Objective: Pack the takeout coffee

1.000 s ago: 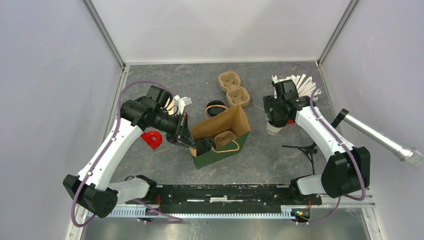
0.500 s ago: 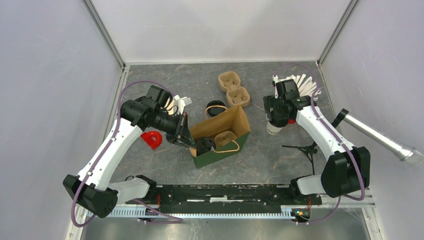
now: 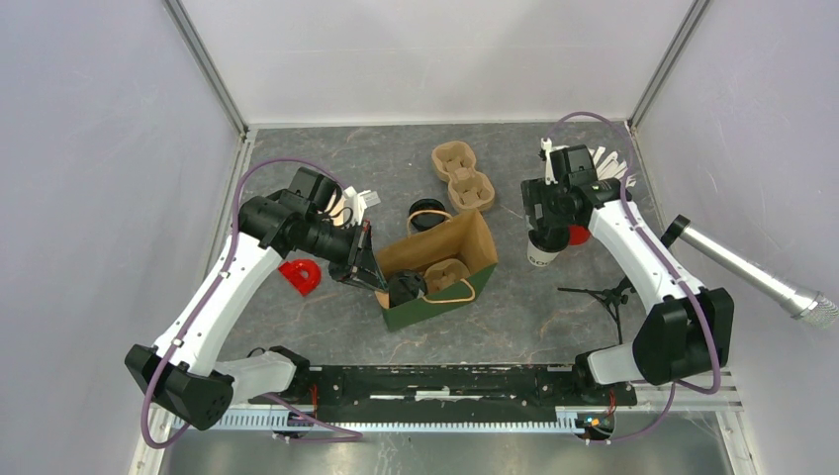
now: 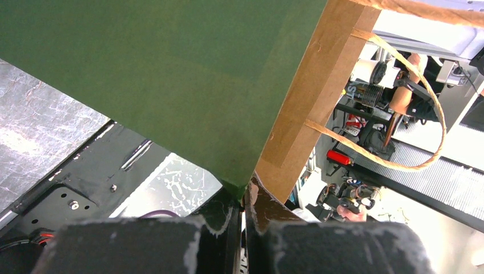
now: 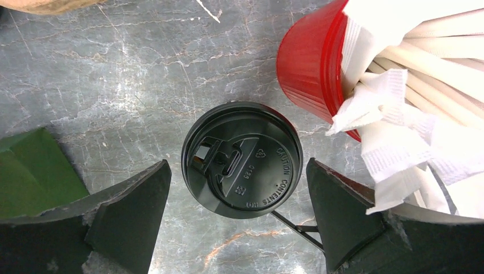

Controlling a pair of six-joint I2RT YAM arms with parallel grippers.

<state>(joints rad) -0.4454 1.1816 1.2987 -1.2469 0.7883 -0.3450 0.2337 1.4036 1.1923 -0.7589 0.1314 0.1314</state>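
1. Nearest my bases, my left gripper (image 4: 244,200) was pressed together on the rim of the paper bag (image 3: 435,307), pinching one corner. The bag's mouth stood open, with a cardboard cup holder (image 3: 445,274) inside.
2. Farther out on the right, my right gripper (image 5: 240,171) was spread wide above the coffee cup (image 5: 242,156). One of its fingers (image 5: 131,211) was on each side of the black lid, and neither touched it. The cup stood upright on the table (image 5: 114,68), apart from the bag and just beside the red cup of straws (image 5: 311,63).
3. I judged the step in hand to be the grasp. To do it well I needed to sink lower, so the fingers would close on the paper wall under the lid. Squeezing the lid itself might pop it loose.
4. The wrapped straws (image 5: 411,114) hung over close to my outer finger. I needed to keep the cup centred, close gently, and lift straight up before swinging toward the bag.
5. Farthest back, a spare cardboard holder (image 3: 462,176) lay beyond the bag, out of my likely path.
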